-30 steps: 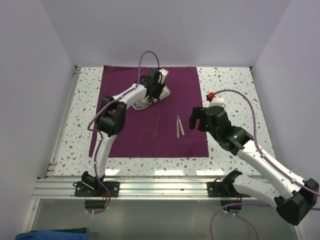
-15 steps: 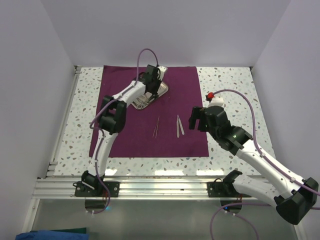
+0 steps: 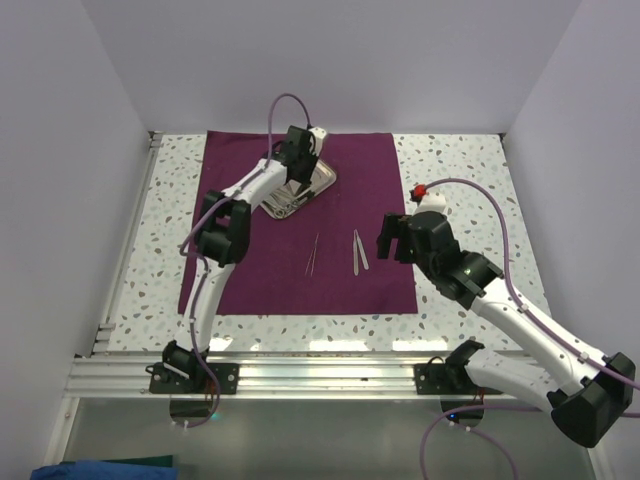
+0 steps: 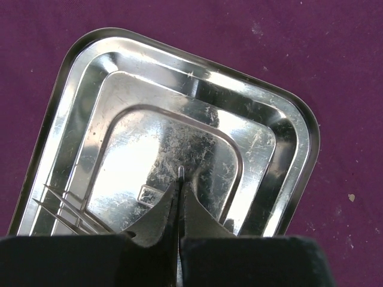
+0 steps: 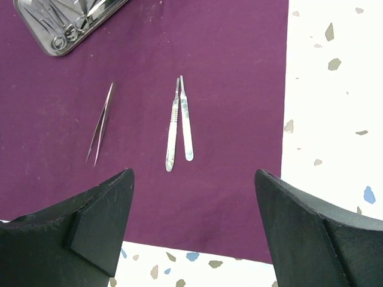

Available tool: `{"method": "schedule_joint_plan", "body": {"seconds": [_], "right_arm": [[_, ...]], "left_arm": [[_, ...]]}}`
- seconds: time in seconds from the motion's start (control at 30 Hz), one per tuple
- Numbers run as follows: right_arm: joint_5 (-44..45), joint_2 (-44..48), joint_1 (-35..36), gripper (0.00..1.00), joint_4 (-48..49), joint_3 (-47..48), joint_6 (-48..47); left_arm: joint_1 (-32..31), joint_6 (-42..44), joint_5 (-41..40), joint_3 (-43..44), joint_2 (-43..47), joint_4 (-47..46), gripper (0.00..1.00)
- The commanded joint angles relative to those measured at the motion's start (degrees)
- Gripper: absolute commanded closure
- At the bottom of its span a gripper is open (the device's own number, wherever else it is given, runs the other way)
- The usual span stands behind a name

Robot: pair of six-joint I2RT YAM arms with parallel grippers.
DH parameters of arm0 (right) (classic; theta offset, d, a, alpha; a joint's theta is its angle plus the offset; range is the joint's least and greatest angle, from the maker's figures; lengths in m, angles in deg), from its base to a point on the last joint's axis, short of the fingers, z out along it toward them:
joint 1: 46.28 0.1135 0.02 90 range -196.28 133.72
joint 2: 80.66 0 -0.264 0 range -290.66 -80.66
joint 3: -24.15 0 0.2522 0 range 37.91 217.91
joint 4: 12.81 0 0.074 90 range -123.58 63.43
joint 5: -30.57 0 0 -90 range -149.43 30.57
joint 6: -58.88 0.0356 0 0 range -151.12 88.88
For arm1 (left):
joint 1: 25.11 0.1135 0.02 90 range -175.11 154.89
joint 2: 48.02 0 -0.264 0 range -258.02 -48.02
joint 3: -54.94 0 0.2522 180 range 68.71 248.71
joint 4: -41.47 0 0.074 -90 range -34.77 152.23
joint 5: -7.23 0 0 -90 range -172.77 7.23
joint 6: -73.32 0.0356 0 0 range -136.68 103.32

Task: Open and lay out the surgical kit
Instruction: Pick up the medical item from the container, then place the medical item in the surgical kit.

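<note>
Kit is unwrapped: purple cloth (image 3: 260, 270) lies flat on the surface (image 3: 460, 170), w/ the steel tray (image 4: 287, 119) on its far half, left of centre. Two sets are out of the tray, near mid-cloth: tweezers (image 5: 100, 122) and, just right of them, a pair of flat scalpel-type handles (image 5: 179, 122) lying side by side, tips nearly touching. More pieces are in the tray: ring-handled ones (image 5: 67, 37) bunched at one end, thin prongs (image 4: 60, 209) along the near-left corner in the left wrist view.

Left gripper (image 4: 180, 194) is over the tray, fingers pressed together w/ a thin silver tip (image 4: 181, 173) poking out between them. Looks clamped on a slim instrument, though its body is hidden, so can't say which kind.

Right gripper (image 3: 392, 238) hangs at the cloth's right edge, fingers wide apart, holding nothing.

Step in hand, by my read: unloading the tray one piece at a time, roughly halfway.

Next move prob. needs the left arm to stay almost still over the tray and open the gripper again there. The grip is thin and could slip or twist, so keep it low when letting go.
</note>
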Motion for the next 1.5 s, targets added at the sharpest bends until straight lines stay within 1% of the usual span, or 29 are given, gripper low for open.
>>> {"method": "schedule_joint_plan", "body": {"seconds": [0.0,0.13,0.2,0.43,0.73,0.83,0.9,0.93,1.03,1.07,1.13,1.17,1.2,1.27,1.3,1.33,1.4,1.47], "right_arm": [[-0.1,-0.11,-0.12,0.14,1.63,-0.15,-0.48],[-0.01,-0.11,-0.03,0.14,1.54,-0.15,-0.48],[0.17,-0.02,-0.03,0.15,1.63,-0.15,-0.48],[0.26,0.42,-0.12,0.15,1.63,-0.23,-0.48],[-0.09,0.68,-0.03,0.15,1.71,-0.32,-0.39],[-0.01,0.94,-0.12,0.15,1.63,-0.41,-0.39],[0.52,1.12,-0.12,0.15,1.45,-0.41,-0.39],[0.78,1.3,-0.03,0.15,1.36,-0.41,-0.22],[2.54,2.26,-0.12,0.14,1.19,-0.67,0.31],[3.06,3.05,-0.12,0.14,1.19,-0.85,0.49],[4.82,3.76,-0.12,0.14,0.93,-1.11,0.84],[5.44,4.11,-0.12,0.14,0.84,-1.2,1.19],[6.49,4.72,-0.12,0.14,0.66,-1.29,1.28],[7.2,5.25,-0.21,0.14,0.57,-1.46,1.63],[7.9,5.6,-0.21,0.13,0.4,-1.38,1.72],[8.25,5.78,-0.12,0.13,0.14,-1.38,1.89],[8.78,6.13,-0.21,0.13,-0.13,-1.29,2.07],[9.31,6.66,-0.12,0.13,-0.48,-1.29,2.16]], "left_arm": [[1.14,-0.62,-2.58,-0.98,-0.97,6.61,1.0],[1.14,-0.62,-4.16,-0.89,3.17,4.59,1.0],[1.14,-2.81,-4.87,-0.98,5.88,3.27,1.0],[1.14,-5.45,-6.27,-3.08,14.07,-0.95,1.0],[1.14,-9.49,-5.84,-12.04,24.88,-7.98,1.0],[1.05,-12.21,-3.91,-16.7,28.31,-10.97,1.0],[0.53,-15.19,-2.5,-21.44,31.47,-13.69,1.0],[-0.08,-16.25,-2.5,-25.46,32.61,-14.83,1.0],[-1.84,-21.26,-2.59,-31.63,36.83,-19.75,1.0],[-2.46,-22.75,-3.02,-35.48,38.67,-21.94,1.0],[-4.56,-27.59,-3.46,-39.37,40.35,-24.06,1.0],[-5.44,-29.08,-3.99,-42.95,41.83,-27.72,1.0],[-6.49,-32.06,-4.77,-44.64,42.28,-28.98,1.0],[-10.1,-34.27,-5.83,-47.72,42.82,-32.05,1.0],[-11.24,-36.54,-6.27,-48.17,42.64,-32.33,1.0],[-13.69,-37.35,-6.54,-49.13,42.55,-33.12,1.0],[-15.99,-39.2,-8.38,-50.28,41.59,-36.01,1.0],[-18.63,-40.34,-8.91,-49.68,39.06,-36.64,1.0]]}}
